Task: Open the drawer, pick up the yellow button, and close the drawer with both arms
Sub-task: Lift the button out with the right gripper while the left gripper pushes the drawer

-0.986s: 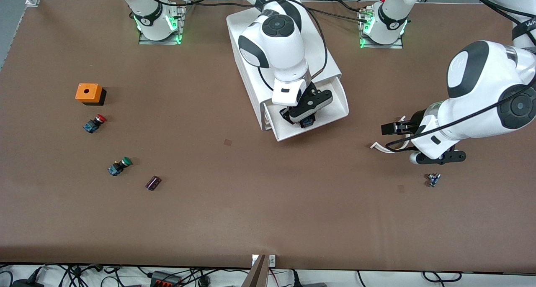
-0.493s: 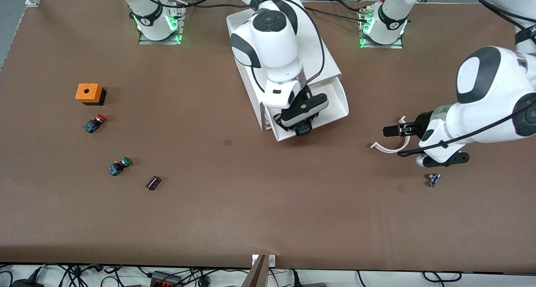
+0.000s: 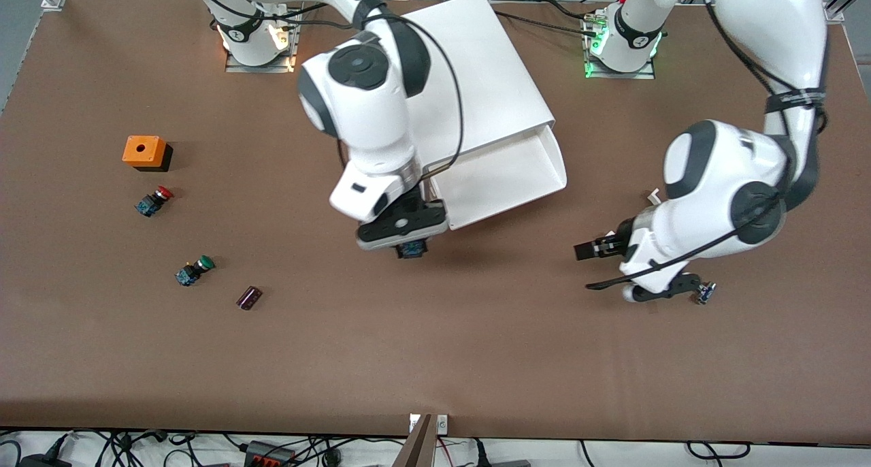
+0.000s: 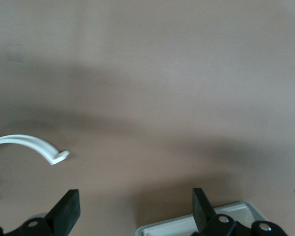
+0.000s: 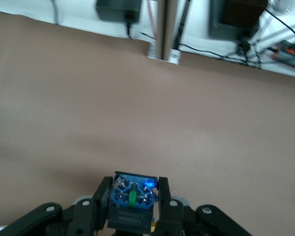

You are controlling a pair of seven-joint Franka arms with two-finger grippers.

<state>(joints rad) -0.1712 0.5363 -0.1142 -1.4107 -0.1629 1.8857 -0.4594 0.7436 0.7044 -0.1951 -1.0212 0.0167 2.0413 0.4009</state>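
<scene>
My right tool pinches the button by its body; a jolt could drop it. Left tool waits wide near the open drawer.

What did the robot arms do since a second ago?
The right gripper, shut on the button, lifted it out of the drawer to over the bare table. The open left gripper swung toward the drawer. The drawer stayed open.

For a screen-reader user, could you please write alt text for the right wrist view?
The right end effector is shut on the button, blue underside showing, above bare brown table. Cables and a metal post line the table's edge.
</scene>
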